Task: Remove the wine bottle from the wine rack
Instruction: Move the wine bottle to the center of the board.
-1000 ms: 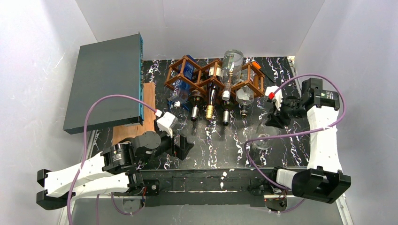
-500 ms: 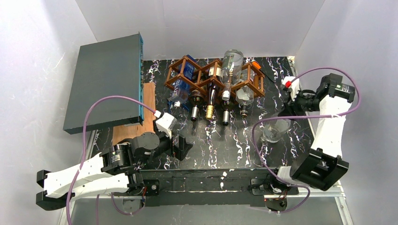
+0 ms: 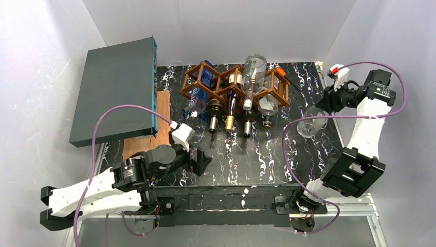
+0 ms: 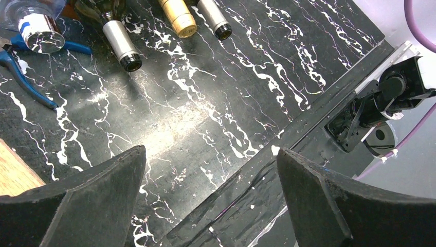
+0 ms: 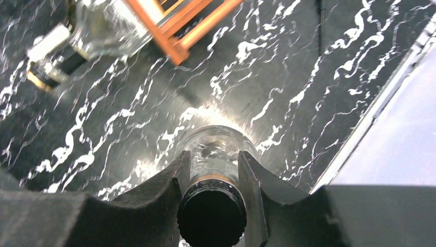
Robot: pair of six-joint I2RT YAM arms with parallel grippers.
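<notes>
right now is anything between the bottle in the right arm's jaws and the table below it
Nothing visible. The right gripper holds the clear bottle by its neck, apart from the wine rack, with only bare table under it.

The left arm [image 3: 87, 191] and right arm [image 3: 363, 135] have white moulded links joined by black cylindrical joint housings. A purple cable [image 3: 128, 106], one per arm, loops out rearward of the fingers [image 4: 97, 200], which are matte black, wedge-shaped and coarse-textured. A white camera block [image 3: 181, 135] sits directly behind them.
</notes>
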